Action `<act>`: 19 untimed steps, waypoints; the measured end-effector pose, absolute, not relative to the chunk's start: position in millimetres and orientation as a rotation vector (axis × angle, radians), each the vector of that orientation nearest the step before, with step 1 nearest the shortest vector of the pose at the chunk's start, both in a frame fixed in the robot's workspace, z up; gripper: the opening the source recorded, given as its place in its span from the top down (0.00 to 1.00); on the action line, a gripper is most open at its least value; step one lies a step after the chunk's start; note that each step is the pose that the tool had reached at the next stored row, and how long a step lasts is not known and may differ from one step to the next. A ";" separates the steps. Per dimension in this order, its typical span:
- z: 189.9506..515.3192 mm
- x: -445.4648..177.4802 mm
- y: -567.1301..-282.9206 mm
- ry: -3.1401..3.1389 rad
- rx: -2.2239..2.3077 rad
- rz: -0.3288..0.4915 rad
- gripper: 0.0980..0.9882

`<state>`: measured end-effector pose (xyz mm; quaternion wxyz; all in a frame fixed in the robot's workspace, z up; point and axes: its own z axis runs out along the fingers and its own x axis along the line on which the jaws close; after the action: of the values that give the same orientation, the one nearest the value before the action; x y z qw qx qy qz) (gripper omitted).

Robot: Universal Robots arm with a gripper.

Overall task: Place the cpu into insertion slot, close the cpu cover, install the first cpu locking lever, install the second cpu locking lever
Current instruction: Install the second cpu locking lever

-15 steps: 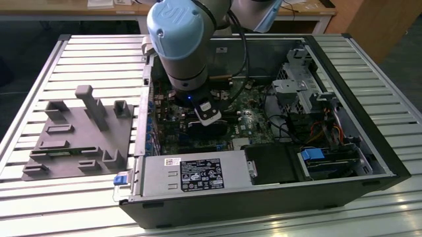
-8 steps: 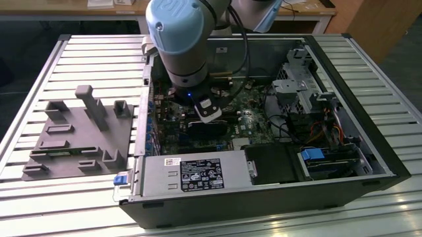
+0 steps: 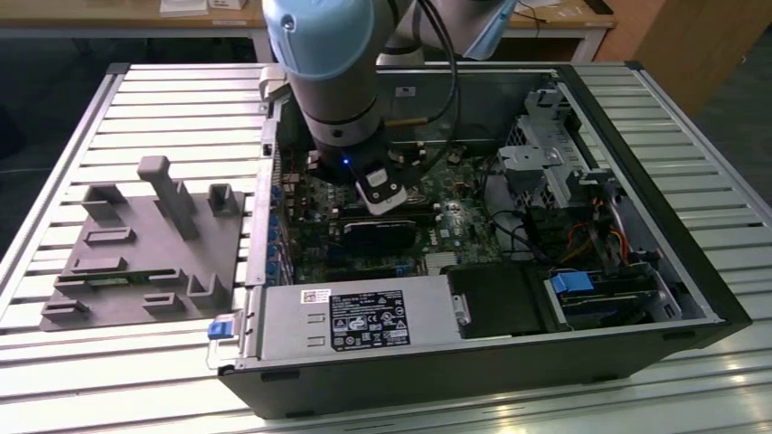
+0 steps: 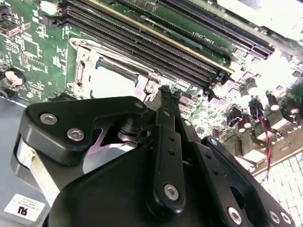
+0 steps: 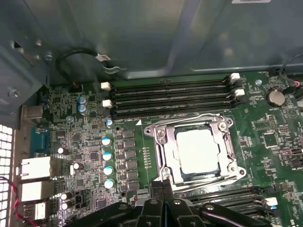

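1. Because the claw [image 5: 163,187] sits low at the edge of the insertion slot [image 5: 195,152], a small sideways slip could scrape the green circuit board [image 5: 85,142] or bend a thin locking lever; this is a judgement, not something seen.
2. The cpu [image 5: 196,150] lies flat inside the slot, its pale metal top showing through the window of the cpu cover [image 5: 161,142], which rests closed over it.
3. In both wrist views the claw's fingers [image 4: 165,111] appear pressed together into a narrow tip, holding nothing.
4. That tip is just beside the socket's metal rim; whether it touches a lever cannot be told.
5. In the exterior view, the arm [image 3: 332,81] reaches down into an open computer case [image 3: 627,271] on a slatted table [image 3: 145,99].
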<state>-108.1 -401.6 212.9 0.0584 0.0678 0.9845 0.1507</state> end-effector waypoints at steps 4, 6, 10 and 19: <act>213.0 -101.2 -400.2 2.983 0.205 0.455 1.00; 213.1 -95.6 -399.1 2.983 0.205 0.454 1.00; 213.1 -83.1 -397.1 2.984 0.205 0.452 1.00; 213.1 -66.4 -386.3 2.988 0.202 0.409 1.00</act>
<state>-66.4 -386.3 213.1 0.0594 0.0669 0.9868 0.1352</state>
